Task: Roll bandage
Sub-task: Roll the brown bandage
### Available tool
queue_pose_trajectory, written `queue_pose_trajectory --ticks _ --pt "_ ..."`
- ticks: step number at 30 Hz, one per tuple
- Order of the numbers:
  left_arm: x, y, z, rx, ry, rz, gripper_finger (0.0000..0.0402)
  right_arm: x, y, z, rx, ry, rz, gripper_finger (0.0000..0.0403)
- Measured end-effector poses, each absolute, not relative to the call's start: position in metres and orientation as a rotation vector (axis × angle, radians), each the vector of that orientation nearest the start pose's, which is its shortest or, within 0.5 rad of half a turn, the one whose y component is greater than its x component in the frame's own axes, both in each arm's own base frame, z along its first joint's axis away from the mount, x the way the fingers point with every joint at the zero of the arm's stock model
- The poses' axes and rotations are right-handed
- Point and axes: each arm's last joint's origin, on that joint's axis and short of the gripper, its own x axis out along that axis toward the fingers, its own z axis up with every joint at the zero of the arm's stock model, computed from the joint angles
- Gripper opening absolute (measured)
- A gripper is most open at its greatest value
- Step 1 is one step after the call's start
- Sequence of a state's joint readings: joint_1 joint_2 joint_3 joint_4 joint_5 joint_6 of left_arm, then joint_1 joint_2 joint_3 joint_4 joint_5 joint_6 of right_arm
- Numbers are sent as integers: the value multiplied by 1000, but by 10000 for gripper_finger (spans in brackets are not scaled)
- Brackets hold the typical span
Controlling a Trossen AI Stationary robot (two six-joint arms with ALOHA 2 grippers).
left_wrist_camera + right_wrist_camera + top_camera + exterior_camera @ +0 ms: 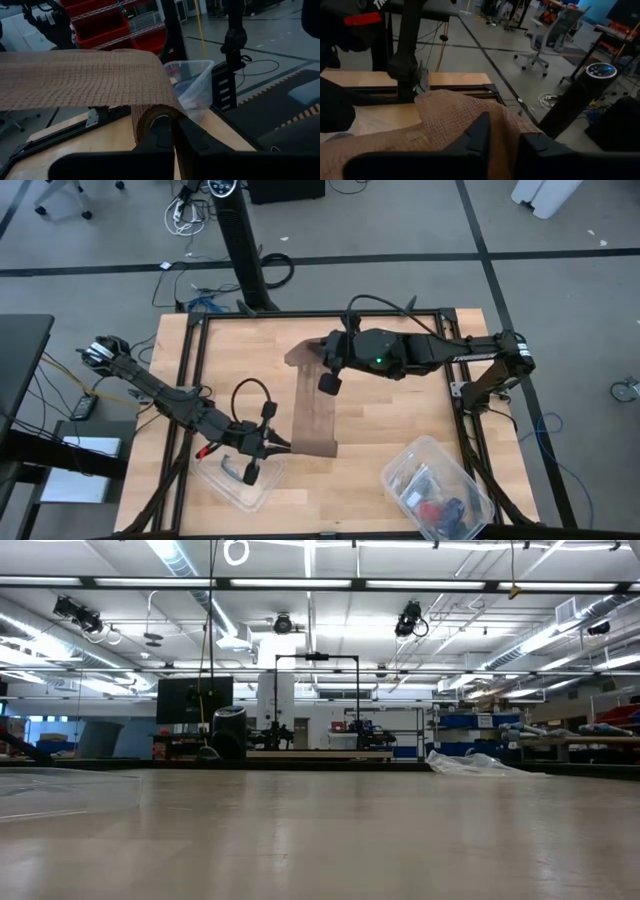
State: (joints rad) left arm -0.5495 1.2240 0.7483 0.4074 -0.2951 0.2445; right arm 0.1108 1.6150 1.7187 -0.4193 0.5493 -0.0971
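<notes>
Dark fingers (pixel 172 137) of the left gripper (pixel 268 442) filled the foreground of the left wrist view, pressed together on the rolled end of the bandage (pixel 316 412), whose coil sat right at the fingertips. From that roll the brown, grid-textured strip ran through the air above the wooden table (pixel 390 415) toward the far edge, where its other end bunched up under the right gripper (pixel 322 360). In the right wrist view the right gripper's fingers (pixel 480 132) stood a narrow way apart with the raised fold of fabric between them; whether they actually pinched it could not be told.

Light wood planks made up the surface, framed by a black metal rail (pixel 186 370). Beside the left gripper at the near edge lay a clear plastic tub (pixel 238 478) with a black handle piece, and at the near right corner sat a second clear bin (pixel 437 485) holding small items.

Beyond the table the floor was grey with dark lines and loose cables. Seen level from the tabletop, a large workshop hall stretched back, with bright ceiling strip lights, a dark monitor (pixel 194 698), benches and blue shelving. Red storage bins (pixel 107 22) showed behind the bandage, and an office chair (pixel 546 40) stood on the floor.
</notes>
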Motion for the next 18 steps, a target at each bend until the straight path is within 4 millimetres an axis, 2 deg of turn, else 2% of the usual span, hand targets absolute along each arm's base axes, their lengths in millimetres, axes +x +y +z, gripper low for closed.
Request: queue_pose_trajectory --ticks 10,14,18 --pt "235 -135 286 253 36 -263 1 356 31 424 -199 314 -404 201" --pt "235 -135 286 244 37 -263 1 356 33 424 -179 308 -403 237" --pt "235 -135 286 238 40 -264 1 356 33 424 -79 294 -399 260"
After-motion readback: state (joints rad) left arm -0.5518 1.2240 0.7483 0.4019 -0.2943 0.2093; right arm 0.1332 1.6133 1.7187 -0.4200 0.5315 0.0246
